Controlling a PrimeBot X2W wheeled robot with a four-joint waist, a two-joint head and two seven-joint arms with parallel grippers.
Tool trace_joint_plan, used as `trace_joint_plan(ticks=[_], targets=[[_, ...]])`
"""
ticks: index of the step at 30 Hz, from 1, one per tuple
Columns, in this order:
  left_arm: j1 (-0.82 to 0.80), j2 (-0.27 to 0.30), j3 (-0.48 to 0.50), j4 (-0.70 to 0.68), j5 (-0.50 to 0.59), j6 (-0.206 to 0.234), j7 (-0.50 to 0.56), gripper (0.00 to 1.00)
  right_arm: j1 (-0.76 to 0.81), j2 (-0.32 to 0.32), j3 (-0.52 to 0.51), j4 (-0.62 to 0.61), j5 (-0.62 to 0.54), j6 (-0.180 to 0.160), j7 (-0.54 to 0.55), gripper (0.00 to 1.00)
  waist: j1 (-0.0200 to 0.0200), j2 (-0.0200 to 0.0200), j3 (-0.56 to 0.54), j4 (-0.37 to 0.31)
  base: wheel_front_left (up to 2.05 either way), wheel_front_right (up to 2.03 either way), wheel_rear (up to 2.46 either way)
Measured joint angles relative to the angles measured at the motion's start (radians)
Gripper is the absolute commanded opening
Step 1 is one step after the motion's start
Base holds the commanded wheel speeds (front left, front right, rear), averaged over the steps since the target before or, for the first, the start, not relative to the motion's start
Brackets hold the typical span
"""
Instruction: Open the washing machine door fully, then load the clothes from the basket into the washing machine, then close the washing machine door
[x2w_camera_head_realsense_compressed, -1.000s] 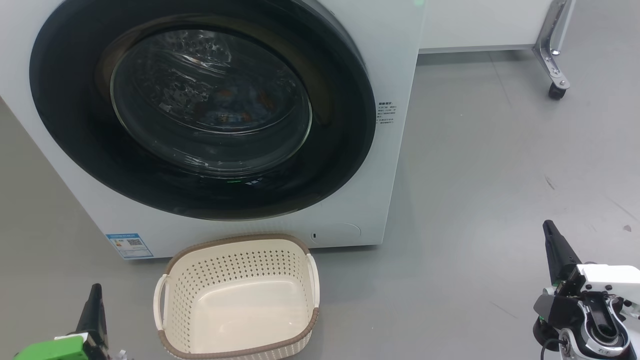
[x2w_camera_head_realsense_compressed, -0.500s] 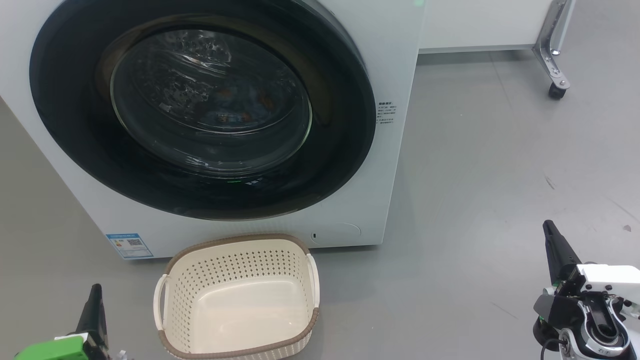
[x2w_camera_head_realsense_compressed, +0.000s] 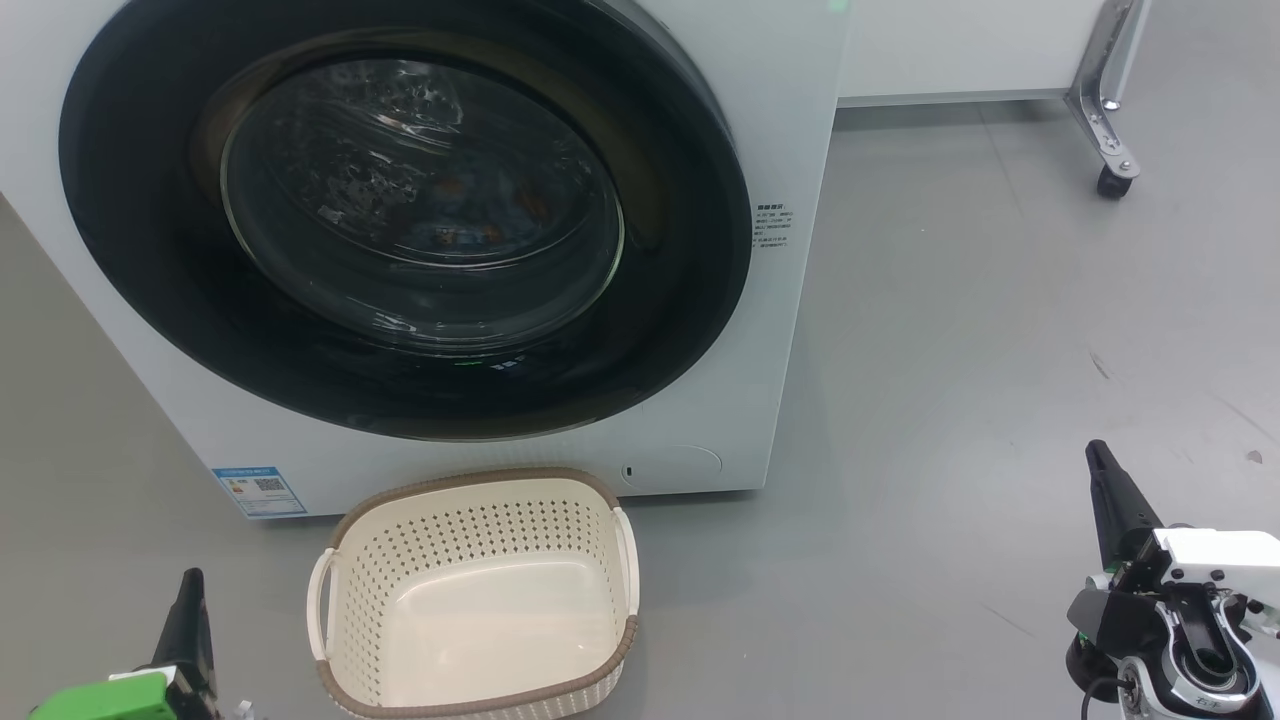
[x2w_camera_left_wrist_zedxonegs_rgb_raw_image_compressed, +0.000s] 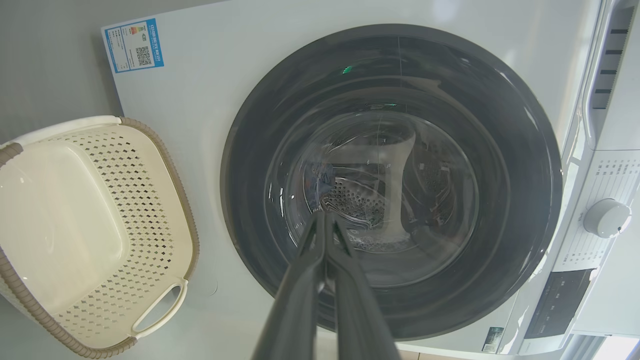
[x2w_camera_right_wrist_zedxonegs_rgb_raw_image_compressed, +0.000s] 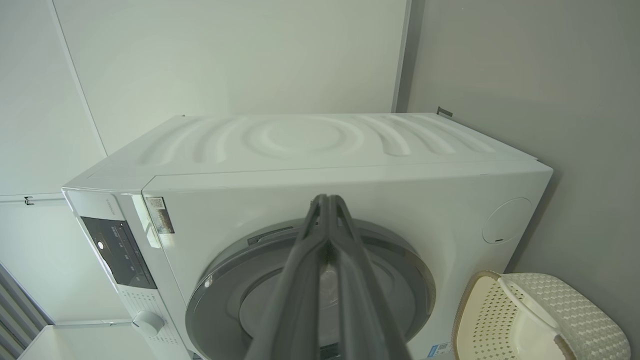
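Straight ahead stands a white front-loading washing machine (x2w_camera_head_realsense_compressed: 790, 330), its front taken up by the washing machine door (x2w_camera_head_realsense_compressed: 150, 250), which sits shut against the cabinet. That door has a wide, glossy black rim around a bulging clear glass bowl (x2w_camera_head_realsense_compressed: 420, 200). Behind the glass, near the bowl's centre, small blue and orange flecks of the clothes (x2w_camera_head_realsense_compressed: 460, 235) show dimly inside the drum; little else of the fabric can be made out. At seven o'clock from the door, low on the machine's white front, is a small blue label (x2w_camera_head_realsense_compressed: 258, 490). At six o'clock, on the grey floor (x2w_camera_head_realsense_compressed: 950, 350) just in front of the machine, sits the basket (x2w_camera_head_realsense_compressed: 470, 530), cream-white and perforated, with a brown woven-look rim, a handle on each side and its smooth bottom in plain sight. The left gripper (x2w_camera_head_realsense_compressed: 188, 610) is at seven o'clock in the scene, near the basket's left side and apart from it, its two dark fingers pressed together on nothing. The right gripper (x2w_camera_head_realsense_compressed: 1110, 490) is at four o'clock, well apart from the basket and the machine, likewise closed with nothing between its fingers. At one o'clock, a metal leg on a small black caster (x2w_camera_head_realsense_compressed: 1110, 180) rests on the floor.
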Motion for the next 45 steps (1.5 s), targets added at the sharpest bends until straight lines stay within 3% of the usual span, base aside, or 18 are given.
trace_joint_plan(ticks=[45], targets=[[0.000,-0.001,0.001,0.002,0.000,0.000,0.000,0.00,0.000,0.000,0.000,0.000,0.000,0.000,0.000,0.00,0.0000,0.0000,0.000,0.000,0.00,0.00,0.00]])
